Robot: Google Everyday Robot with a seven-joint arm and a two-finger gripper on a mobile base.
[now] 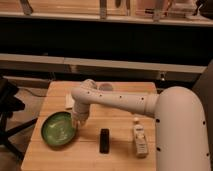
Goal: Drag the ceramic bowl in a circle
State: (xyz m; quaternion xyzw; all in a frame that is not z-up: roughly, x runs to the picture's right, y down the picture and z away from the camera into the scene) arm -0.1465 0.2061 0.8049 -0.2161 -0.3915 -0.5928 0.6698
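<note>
The ceramic bowl (58,129) is wide, shallow and glossy green with a darker rim. It sits on the front left of the wooden table (120,155). My gripper (77,120) is at the end of the white arm (117,101) and hangs down at the bowl's right rim. It looks to be touching the rim or just above it. The arm reaches in from the right across the middle of the table.
A black block (104,140) stands just right of the bowl. A small white bottle (139,140) stands further right. A small greyish round thing (106,87) lies at the table's back edge behind the arm. A dark chair (9,107) stands off the left edge.
</note>
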